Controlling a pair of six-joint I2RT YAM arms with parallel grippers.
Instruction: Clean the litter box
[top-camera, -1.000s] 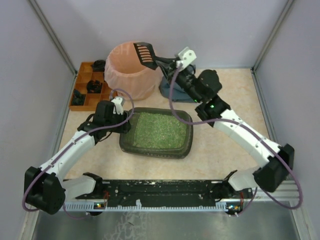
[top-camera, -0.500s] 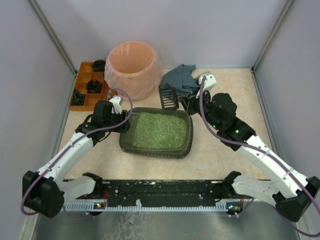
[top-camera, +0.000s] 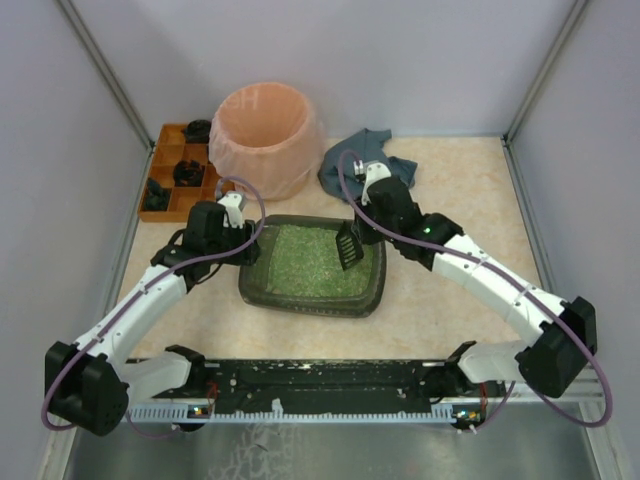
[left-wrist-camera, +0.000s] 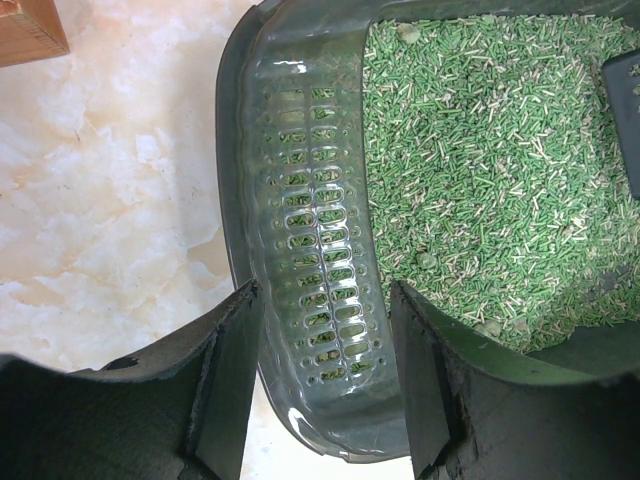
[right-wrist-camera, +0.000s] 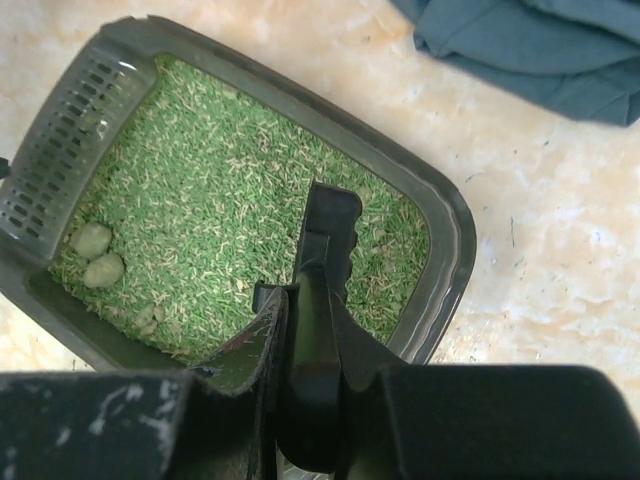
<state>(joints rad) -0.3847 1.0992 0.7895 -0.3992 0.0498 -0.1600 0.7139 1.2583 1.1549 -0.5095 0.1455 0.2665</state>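
The litter box (top-camera: 300, 303), a dark olive-grey tray of green granules, lies mid-table. My left gripper (top-camera: 244, 236) is part open around its left perforated rim (left-wrist-camera: 318, 200), one finger outside and one inside. My right gripper (top-camera: 362, 228) is shut on the handle of a black slotted scoop (top-camera: 349, 243), which hangs tilted over the right end of the litter. In the right wrist view the scoop (right-wrist-camera: 326, 235) points into the box (right-wrist-camera: 452, 215). Two pale clumps (right-wrist-camera: 98, 254) lie at the far end by the perforated rim. The scoop's edge shows in the left wrist view (left-wrist-camera: 626, 105).
A round pink-lined bin (top-camera: 263, 135) stands behind the box at the left. An orange compartmented tray (top-camera: 178, 172) with dark pieces sits at the far left. A blue-grey cloth (top-camera: 362, 155) lies behind the right gripper. Grey walls enclose the table.
My right arm has carried the scoop from above the pink bin, down past the cloth, to over the right end of the litter box. The left gripper has not moved.
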